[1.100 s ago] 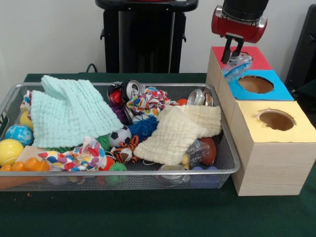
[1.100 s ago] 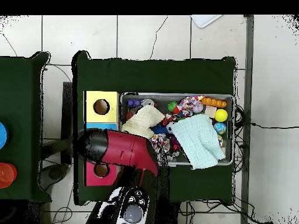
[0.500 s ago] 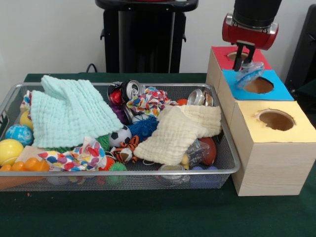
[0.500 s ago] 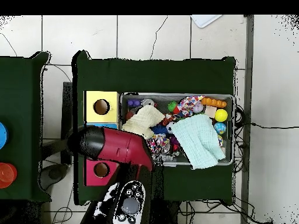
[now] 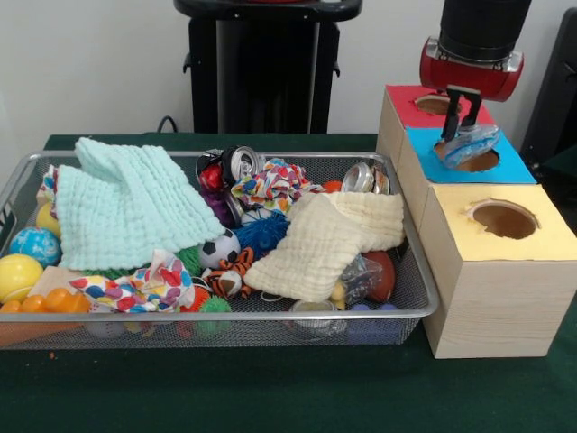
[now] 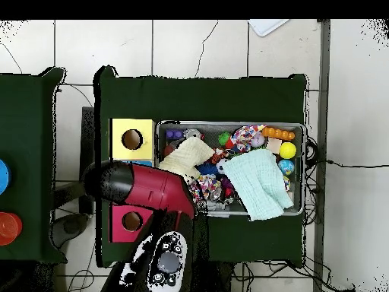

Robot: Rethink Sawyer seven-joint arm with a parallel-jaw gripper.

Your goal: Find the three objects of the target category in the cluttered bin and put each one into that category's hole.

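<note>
Holding a crumpled plastic piece (image 5: 468,144) above the blue box's hole (image 5: 469,159).
My gripper (image 5: 461,115) pinches it from above so it can drop straight in.

From overhead, the arm (image 6: 144,190) covers most of the blue box and all of the claw. In the front view the arm runs off the top edge, and the cloths (image 5: 325,244) bury whatever lies beneath, perhaps more balls.
</note>
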